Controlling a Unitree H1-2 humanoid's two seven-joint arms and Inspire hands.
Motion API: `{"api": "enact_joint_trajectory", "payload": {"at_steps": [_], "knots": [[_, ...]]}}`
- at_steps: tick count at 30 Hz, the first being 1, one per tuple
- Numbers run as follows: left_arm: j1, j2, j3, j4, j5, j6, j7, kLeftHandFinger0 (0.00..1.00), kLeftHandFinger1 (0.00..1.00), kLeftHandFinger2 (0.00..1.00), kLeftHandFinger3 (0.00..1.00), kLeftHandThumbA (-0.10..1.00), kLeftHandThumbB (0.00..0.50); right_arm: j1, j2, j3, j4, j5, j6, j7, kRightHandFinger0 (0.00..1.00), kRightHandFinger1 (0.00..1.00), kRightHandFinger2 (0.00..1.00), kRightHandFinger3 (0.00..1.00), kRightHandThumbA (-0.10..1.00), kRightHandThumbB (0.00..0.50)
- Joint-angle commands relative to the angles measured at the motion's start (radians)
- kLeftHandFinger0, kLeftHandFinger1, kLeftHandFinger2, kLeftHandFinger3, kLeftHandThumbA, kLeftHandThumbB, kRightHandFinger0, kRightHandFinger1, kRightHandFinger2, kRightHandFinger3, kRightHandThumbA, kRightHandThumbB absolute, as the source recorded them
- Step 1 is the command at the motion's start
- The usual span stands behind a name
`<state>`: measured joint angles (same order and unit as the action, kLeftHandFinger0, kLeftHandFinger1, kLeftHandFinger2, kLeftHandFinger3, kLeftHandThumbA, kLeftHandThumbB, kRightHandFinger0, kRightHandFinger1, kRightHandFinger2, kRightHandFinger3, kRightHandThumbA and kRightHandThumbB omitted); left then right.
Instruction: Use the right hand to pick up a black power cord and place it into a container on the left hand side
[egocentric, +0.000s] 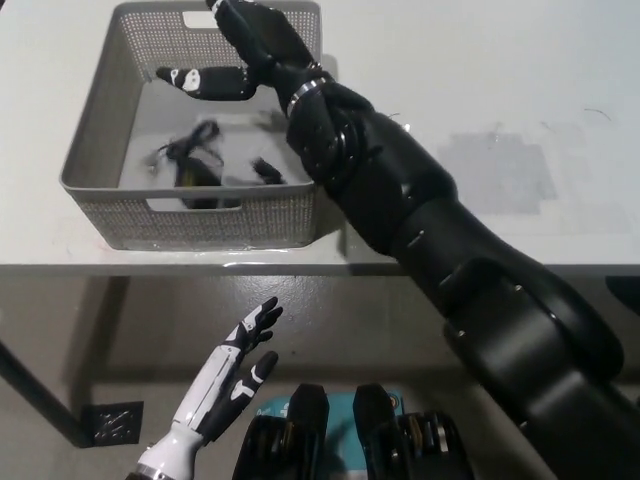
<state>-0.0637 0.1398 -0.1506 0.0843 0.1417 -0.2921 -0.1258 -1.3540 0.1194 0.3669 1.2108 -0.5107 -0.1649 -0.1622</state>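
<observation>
A black power cord (200, 165) lies in a loose tangle on the floor of the grey perforated basket (90, 165), which stands at the table's left. Over the basket's far half hovers my black right hand (235, 55), open with fingers spread and nothing in it. Its arm stretches across the table from the lower right and hides the basket's right wall. My white left hand (235, 355) rests open below the table's front edge, at the lower left.
The white table (500, 160) reaches to the right of the basket, with a faint grey patch on it. Its front edge runs across the middle of the view. Below it are the floor and a table leg at the far left.
</observation>
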Motion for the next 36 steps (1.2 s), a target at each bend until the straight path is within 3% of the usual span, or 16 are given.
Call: {"api": "enact_joint_trajectory", "payload": {"at_steps": [1, 6, 11, 13, 16, 17, 19, 21, 24, 26, 31, 33, 36], "knots": [[-0.014, 0.012, -0.003, -0.025, 0.002, -0.003, -0.014, 1.0, 1.0, 1.0, 1.0, 0.92, 0.304, -0.035, -0.02, -0.007, -0.062, 0.03, 0.015, 0.083, 1.0, 1.0, 1.0, 1.0, 1.0, 0.5], [-0.015, 0.011, -0.005, -0.023, 0.005, -0.008, -0.016, 1.0, 1.0, 1.0, 1.0, 0.91, 0.291, -0.022, -0.049, -0.029, -0.121, 0.054, 0.006, 0.106, 1.0, 1.0, 1.0, 1.0, 1.0, 0.5], [-0.024, 0.016, -0.006, -0.03, 0.011, 0.003, -0.021, 1.0, 1.0, 1.0, 1.0, 0.92, 0.29, 0.027, -0.097, -0.151, -0.322, 0.172, 0.015, 0.152, 1.0, 1.0, 1.0, 1.0, 1.0, 0.398], [-0.025, 0.019, -0.005, -0.026, 0.008, -0.002, -0.021, 1.0, 1.0, 1.0, 1.0, 0.91, 0.289, 0.051, -0.114, -0.201, -0.421, 0.213, 0.051, 0.172, 1.0, 1.0, 1.0, 1.0, 1.0, 0.391], [-0.024, 0.017, -0.004, -0.027, 0.004, 0.006, -0.022, 1.0, 1.0, 1.0, 1.0, 0.9, 0.298, 0.099, -0.122, -0.295, -0.578, 0.302, 0.126, 0.2, 1.0, 1.0, 1.0, 1.0, 1.0, 0.468], [-0.026, 0.022, 0.0, -0.03, 0.002, 0.009, -0.023, 1.0, 1.0, 1.0, 1.0, 0.9, 0.3, 0.147, -0.127, -0.344, -0.707, 0.362, 0.131, 0.199, 1.0, 1.0, 1.0, 1.0, 1.0, 0.448], [-0.026, 0.025, 0.003, -0.035, 0.002, 0.012, -0.023, 1.0, 1.0, 1.0, 1.0, 0.9, 0.299, 0.195, -0.127, -0.391, -0.834, 0.438, 0.146, 0.218, 1.0, 1.0, 1.0, 1.0, 1.0, 0.495], [-0.027, 0.025, 0.002, -0.034, 0.006, 0.009, -0.021, 1.0, 1.0, 1.0, 1.0, 0.91, 0.299, 0.245, -0.138, -0.406, -0.949, 0.443, 0.177, 0.223, 1.0, 1.0, 1.0, 1.0, 1.0, 0.5], [-0.032, 0.023, -0.001, -0.027, 0.008, 0.002, -0.021, 1.0, 1.0, 1.0, 1.0, 0.92, 0.297, 0.389, -0.166, -0.407, -1.179, 0.462, 0.207, 0.25, 1.0, 1.0, 1.0, 1.0, 1.0, 0.385], [-0.033, 0.025, -0.001, -0.027, 0.01, 0.003, -0.022, 1.0, 1.0, 1.0, 1.0, 0.92, 0.299, 0.435, -0.172, -0.405, -1.235, 0.486, 0.212, 0.264, 1.0, 1.0, 1.0, 1.0, 1.0, 0.377], [-0.042, 0.03, -0.003, -0.027, 0.001, 0.007, -0.033, 1.0, 1.0, 1.0, 1.0, 0.91, 0.299, 0.693, -0.186, -0.371, -1.453, 0.501, 0.18, 0.27, 1.0, 1.0, 1.0, 1.0, 1.0, 0.433], [-0.05, 0.03, -0.004, -0.021, 0.003, -0.001, -0.033, 1.0, 1.0, 1.0, 1.0, 0.93, 0.3, 0.774, -0.202, -0.354, -1.482, 0.497, 0.134, 0.276, 1.0, 1.0, 1.0, 1.0, 1.0, 0.374], [-0.055, 0.032, -0.002, -0.024, 0.003, 0.002, -0.032, 1.0, 1.0, 1.0, 1.0, 0.94, 0.307, 0.889, -0.211, -0.332, -1.515, 0.475, 0.104, 0.275, 1.0, 1.0, 1.0, 1.0, 1.0, 0.337]]}}
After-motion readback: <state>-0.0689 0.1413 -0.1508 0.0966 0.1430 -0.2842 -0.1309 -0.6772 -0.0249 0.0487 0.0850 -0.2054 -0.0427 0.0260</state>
